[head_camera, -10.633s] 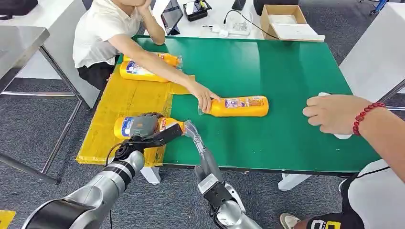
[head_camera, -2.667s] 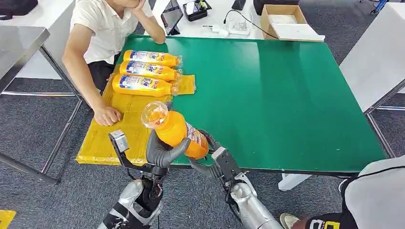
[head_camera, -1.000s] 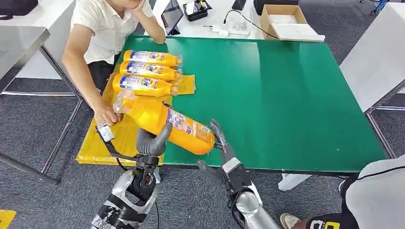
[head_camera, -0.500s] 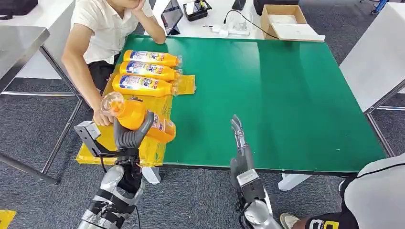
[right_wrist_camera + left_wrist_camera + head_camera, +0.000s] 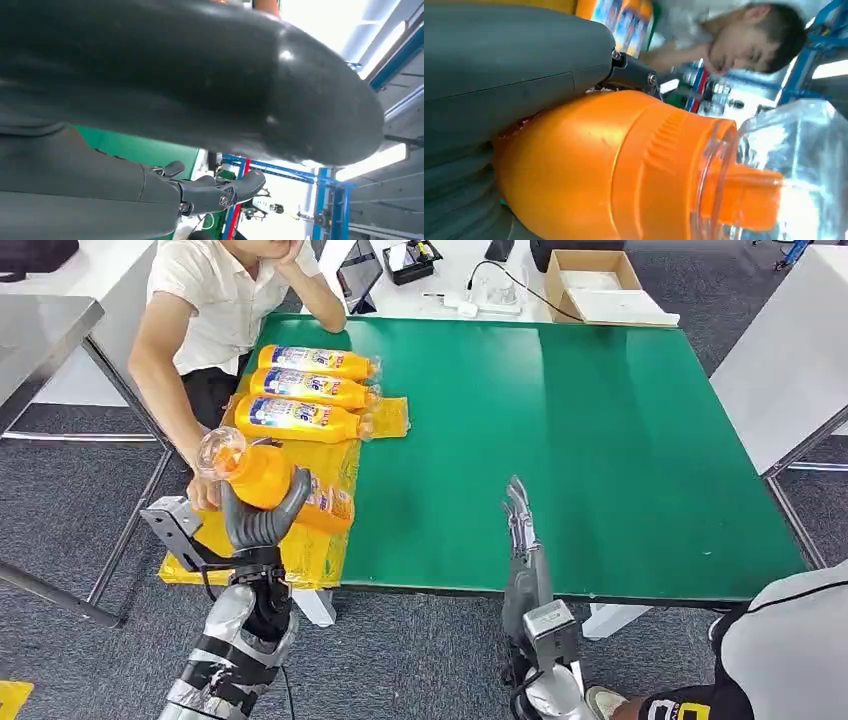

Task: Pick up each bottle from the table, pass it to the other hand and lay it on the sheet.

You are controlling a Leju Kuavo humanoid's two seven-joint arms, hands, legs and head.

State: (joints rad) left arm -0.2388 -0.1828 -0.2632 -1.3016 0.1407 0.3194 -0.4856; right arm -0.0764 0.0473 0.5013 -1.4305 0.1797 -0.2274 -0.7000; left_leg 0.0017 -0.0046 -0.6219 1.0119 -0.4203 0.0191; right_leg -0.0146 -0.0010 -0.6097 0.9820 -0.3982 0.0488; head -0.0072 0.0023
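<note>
My left hand [image 5: 258, 520] grips an orange bottle [image 5: 272, 485], tilted with its clear cap toward a seated person [image 5: 215, 310], above the near end of the yellow sheet [image 5: 262, 455]. Three more bottles [image 5: 310, 390] lie side by side at the sheet's far end. My right hand [image 5: 520, 525] holds nothing, fingers straight and raised over the green worktop's [image 5: 600, 440] near edge.

Three bottles [image 5: 300, 390] lie side by side on the sheet's [image 5: 262, 555] far end, at the table's [image 5: 580, 440] ten o'clock. The left hand [image 5: 258, 520] holds a fourth bottle [image 5: 270, 483] above the sheet's near end, at eight o'clock. The right hand [image 5: 520, 520] is at six.
</note>
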